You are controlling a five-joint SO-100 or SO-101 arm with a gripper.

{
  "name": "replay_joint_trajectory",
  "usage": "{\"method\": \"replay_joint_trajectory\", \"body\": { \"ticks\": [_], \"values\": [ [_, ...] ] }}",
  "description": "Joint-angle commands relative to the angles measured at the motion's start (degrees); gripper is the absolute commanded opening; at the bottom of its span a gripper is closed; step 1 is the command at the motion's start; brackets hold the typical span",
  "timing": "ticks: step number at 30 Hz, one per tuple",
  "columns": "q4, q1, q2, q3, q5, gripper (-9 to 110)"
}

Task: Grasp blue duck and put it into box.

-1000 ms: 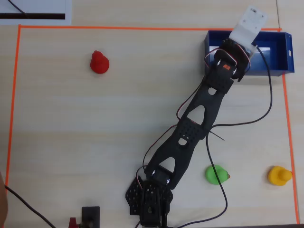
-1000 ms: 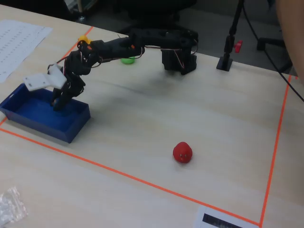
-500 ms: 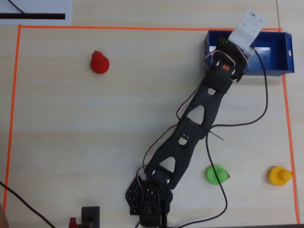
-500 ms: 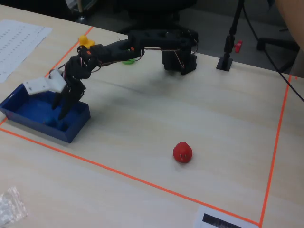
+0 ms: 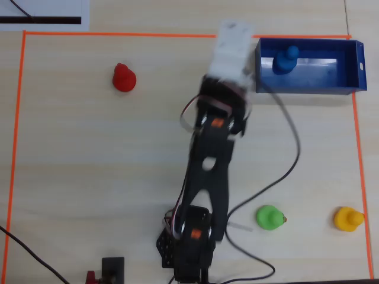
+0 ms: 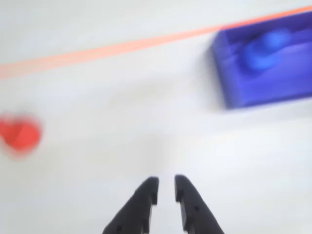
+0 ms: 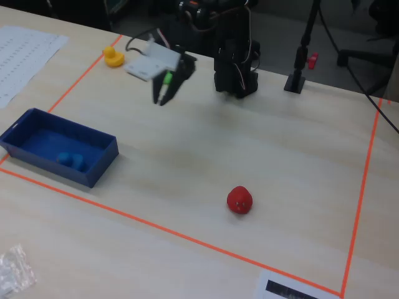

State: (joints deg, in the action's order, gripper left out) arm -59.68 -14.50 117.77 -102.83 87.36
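Observation:
The blue duck (image 5: 285, 60) stands inside the dark-blue box (image 5: 355, 65), near its left end in the overhead view. It also shows blurred in the wrist view (image 6: 265, 51) and in the fixed view (image 7: 72, 160). My gripper (image 6: 165, 181) holds nothing, and its black fingers stand almost together with only a narrow slit between them. In the fixed view the gripper (image 7: 162, 96) hangs in the air, up and to the right of the box (image 7: 62, 173) and apart from it. In the overhead view the white wrist mount (image 5: 232, 53) covers the fingers, just left of the box.
A red duck (image 5: 124, 78) sits at the upper left, and a green duck (image 5: 270, 217) and a yellow duck (image 5: 348, 219) at the lower right. Orange tape (image 5: 118, 34) frames the work area. A black cable (image 5: 293, 148) trails from the arm. The arm base (image 5: 189, 248) stands at the bottom.

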Motion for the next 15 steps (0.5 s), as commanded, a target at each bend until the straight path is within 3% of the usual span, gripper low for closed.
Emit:
{"method": "replay_joint_trajectory", "body": {
  "ticks": [1, 6, 15],
  "values": [
    [2.37, 5.54, 29.09, -46.05, 2.90, 0],
    [-0.35, 9.05, 51.15, -66.88, 6.86, 0],
    [-16.26, 14.68, 70.14, -75.41, 6.59, 0]
  ]
}}
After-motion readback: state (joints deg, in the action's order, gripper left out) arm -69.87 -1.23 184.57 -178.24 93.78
